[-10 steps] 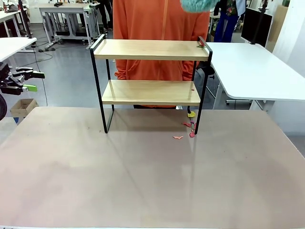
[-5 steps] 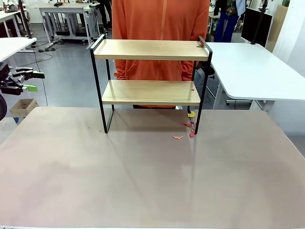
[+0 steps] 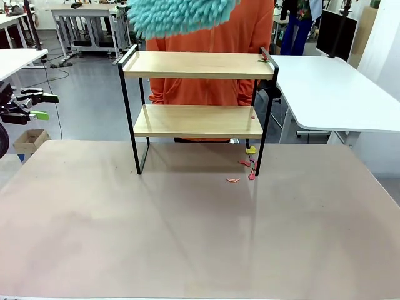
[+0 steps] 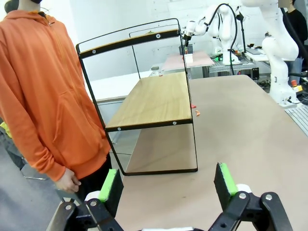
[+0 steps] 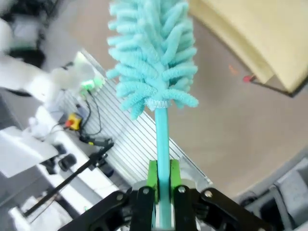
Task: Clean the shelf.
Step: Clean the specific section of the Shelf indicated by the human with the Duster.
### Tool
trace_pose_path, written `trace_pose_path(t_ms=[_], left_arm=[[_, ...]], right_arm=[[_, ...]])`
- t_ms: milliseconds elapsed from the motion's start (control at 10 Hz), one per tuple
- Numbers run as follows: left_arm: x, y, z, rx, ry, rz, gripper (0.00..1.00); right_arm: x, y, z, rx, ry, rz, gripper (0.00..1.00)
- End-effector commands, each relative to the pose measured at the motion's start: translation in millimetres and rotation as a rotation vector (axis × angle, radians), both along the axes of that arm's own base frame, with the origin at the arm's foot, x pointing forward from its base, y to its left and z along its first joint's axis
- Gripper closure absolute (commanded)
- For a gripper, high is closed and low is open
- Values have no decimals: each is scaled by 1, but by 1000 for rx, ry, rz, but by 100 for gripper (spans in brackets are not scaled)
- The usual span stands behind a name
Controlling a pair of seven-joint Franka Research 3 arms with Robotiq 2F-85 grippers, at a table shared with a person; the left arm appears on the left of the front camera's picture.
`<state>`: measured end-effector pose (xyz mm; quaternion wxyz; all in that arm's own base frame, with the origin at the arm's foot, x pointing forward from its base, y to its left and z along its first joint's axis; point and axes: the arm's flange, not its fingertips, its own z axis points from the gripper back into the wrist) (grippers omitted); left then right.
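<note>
Light matt wood boards in a thin black metal frame on the shelf (image 3: 197, 94). Fluffy turquoise chenille on the duster (image 5: 153, 62), with a smooth plastic handle. Matt beige tabletop (image 3: 187, 237).

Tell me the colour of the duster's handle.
Turquoise, like the duster head; clearest in the right wrist view.

The pale brown desk (image 3: 187, 237) carries the shelf (image 3: 197, 106) near its far edge, black frame legs standing on the desk top. Beside the shelf's right front leg a few small red scraps (image 3: 233, 180) and a yellow scrap (image 3: 250, 150) lie on the desk. A small red bit (image 3: 252, 116) sits on the lower board, another piece (image 3: 265, 57) at the top board's right end.
</note>
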<state>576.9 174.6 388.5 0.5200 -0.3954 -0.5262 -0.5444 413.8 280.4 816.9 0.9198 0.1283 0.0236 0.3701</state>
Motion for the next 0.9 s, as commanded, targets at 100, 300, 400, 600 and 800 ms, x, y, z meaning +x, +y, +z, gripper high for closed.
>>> trace_pose_path(t_ms=[100, 300, 400, 600, 800], left_arm=[[-2, 0, 3, -3, -5, 0, 0], [-2, 0, 3, -3, -5, 0, 0], [-2, 0, 3, -3, -5, 0, 0], [-2, 0, 3, -3, -5, 0, 0], [-2, 0, 3, -3, -5, 0, 0]], right_arm=[[-96, -50, -198, -84, 61, 181, 87], [-88, -66, -230, -114, 53, 231, 87], [-85, -73, -237, -99, -34, 210, 87], [-79, -83, -266, 25, -99, 150, 87], [-84, -87, -299, 193, -99, 115, 87]])
